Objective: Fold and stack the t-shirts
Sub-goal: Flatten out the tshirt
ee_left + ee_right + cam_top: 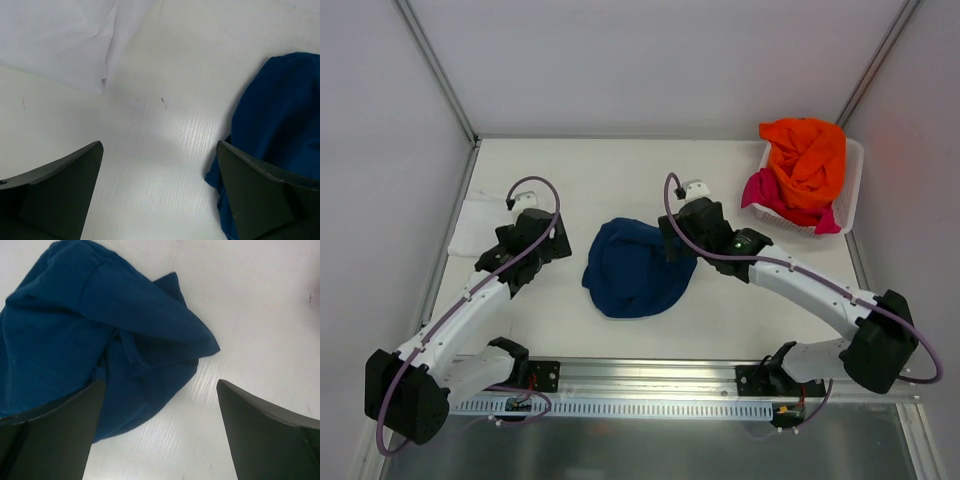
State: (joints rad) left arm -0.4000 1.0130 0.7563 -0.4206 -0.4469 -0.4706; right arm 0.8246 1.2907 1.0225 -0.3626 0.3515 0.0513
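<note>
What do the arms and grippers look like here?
The left arm and right arm have white links, black joints, and a looping purple cable each. A green light glows on the right. The left gripper and right gripper have dark wedge-shaped fingers.

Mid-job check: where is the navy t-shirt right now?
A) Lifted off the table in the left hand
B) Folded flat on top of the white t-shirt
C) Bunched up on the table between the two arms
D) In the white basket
C: the navy t-shirt lies crumpled on the table between the arms, while the basket at the far right shows the orange t-shirt and the pink t-shirt.
</note>
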